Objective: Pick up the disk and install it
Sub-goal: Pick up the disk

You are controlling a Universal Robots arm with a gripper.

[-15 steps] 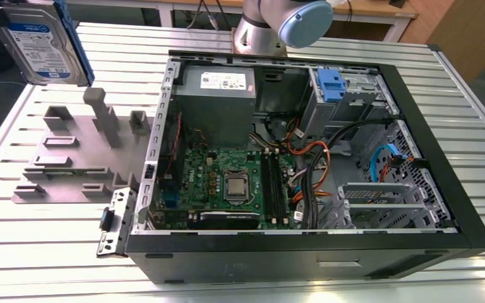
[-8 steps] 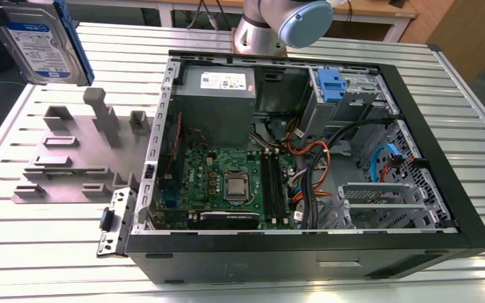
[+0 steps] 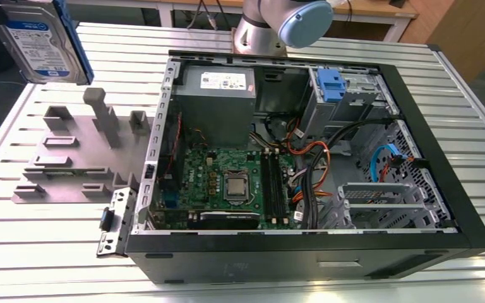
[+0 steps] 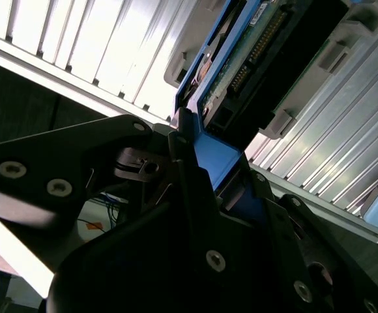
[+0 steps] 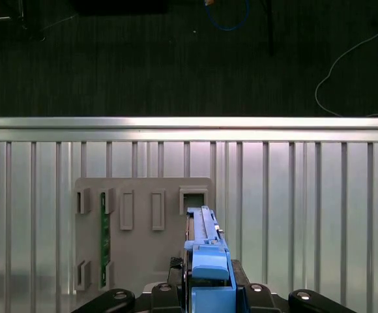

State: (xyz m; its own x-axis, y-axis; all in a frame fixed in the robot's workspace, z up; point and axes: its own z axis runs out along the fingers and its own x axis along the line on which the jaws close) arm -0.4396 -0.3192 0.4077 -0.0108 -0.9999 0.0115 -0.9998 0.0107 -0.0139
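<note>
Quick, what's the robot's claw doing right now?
The gripper is closed, holding the disk.

Counted at a single slatted counter (image 3: 40, 252): one disk (image 3: 40, 44) framed in blue, one robot arm (image 3: 272, 28), one open computer case (image 3: 310, 255) and one grey holding fixture (image 3: 78, 151). Inside the case sit one power-supply box (image 3: 217, 101), one motherboard (image 3: 204, 177) and one processor (image 3: 237, 185). In the first wrist view, one green circuit strip (image 5: 102, 238) stands in the fixture.
</note>
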